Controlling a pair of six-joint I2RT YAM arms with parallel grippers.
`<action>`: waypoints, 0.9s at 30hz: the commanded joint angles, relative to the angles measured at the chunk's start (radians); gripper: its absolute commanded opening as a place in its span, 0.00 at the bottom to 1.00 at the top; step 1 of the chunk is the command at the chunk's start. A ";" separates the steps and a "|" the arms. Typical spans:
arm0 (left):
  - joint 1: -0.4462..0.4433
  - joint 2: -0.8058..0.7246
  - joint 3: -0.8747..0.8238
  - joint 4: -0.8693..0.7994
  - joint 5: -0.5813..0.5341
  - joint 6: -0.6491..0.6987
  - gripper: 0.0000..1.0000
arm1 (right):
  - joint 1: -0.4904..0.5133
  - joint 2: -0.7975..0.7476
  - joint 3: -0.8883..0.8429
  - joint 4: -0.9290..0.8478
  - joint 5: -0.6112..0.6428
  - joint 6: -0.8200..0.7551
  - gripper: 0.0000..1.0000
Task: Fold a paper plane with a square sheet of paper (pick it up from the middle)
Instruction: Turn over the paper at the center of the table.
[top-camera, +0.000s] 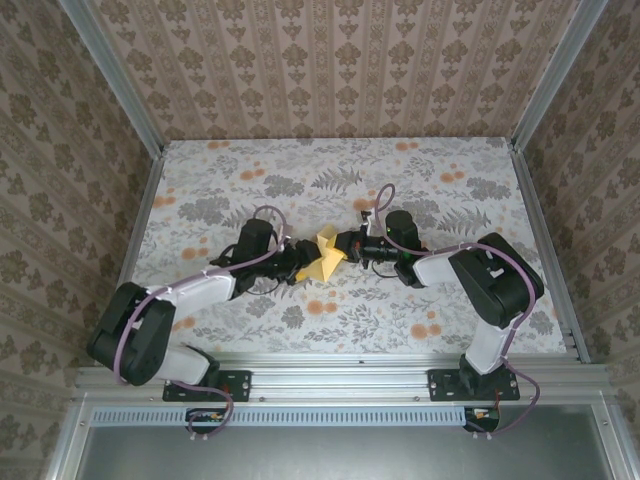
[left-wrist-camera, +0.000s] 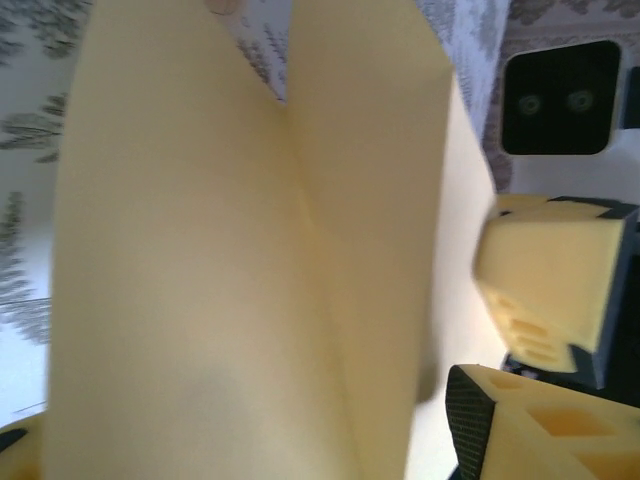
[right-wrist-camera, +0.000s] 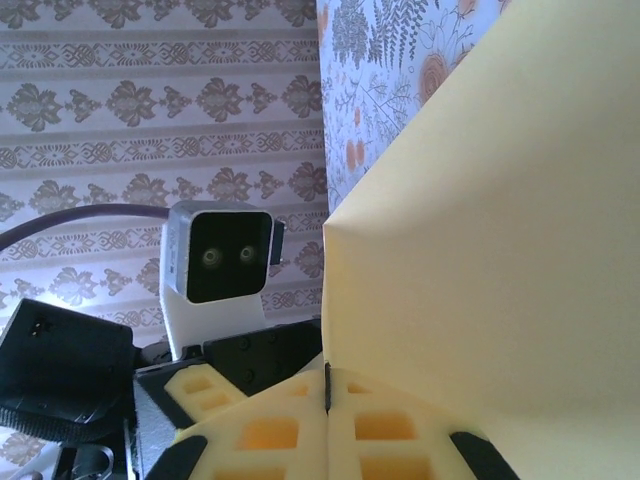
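Two grips to check. Note the right fingers (right-wrist-camera: 390, 430) clamped shut on a folded edge of the yellow sheet of paper (right-wrist-camera: 500, 250); treat this as the sole hold keeping it up off the desk (top-camera: 420, 180). Note the left fingers (left-wrist-camera: 520, 425) spread wide to either side of the creased sheet, clamping nothing; judge this as readiness for a fresh bite. Find the sheet over mid-desk, within reach of each side.

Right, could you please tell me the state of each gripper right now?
left gripper: open.
right gripper: shut on the folded yellow-orange paper sheet.
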 joint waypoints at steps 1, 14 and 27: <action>0.031 -0.091 0.081 -0.283 -0.069 0.202 0.68 | -0.004 0.013 0.013 0.025 -0.031 -0.008 0.04; 0.135 -0.111 0.224 -0.477 -0.076 0.349 0.73 | -0.002 0.024 0.015 0.032 -0.059 -0.018 0.03; 0.022 0.019 0.093 0.054 0.055 -0.003 0.71 | 0.000 0.032 0.015 0.122 -0.048 0.047 0.02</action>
